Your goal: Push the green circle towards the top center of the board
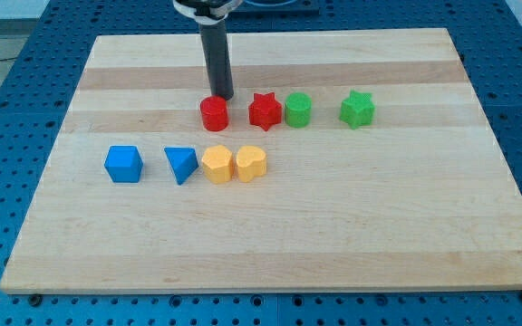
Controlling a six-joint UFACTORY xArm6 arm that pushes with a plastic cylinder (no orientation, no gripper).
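Tip [224,97] down just behind the red circle [214,114], no claw fitted so nothing to read apart or together; green circle [298,110] just right of the red star [264,110] mid-counter [379,226], best approached from its lower side, then shoved straight toward the top centre.

Blue perforated table [25,54] around board.

rod [216,54] cut off by the view's top edge, red circle [214,114] hiding at most the tool's tip
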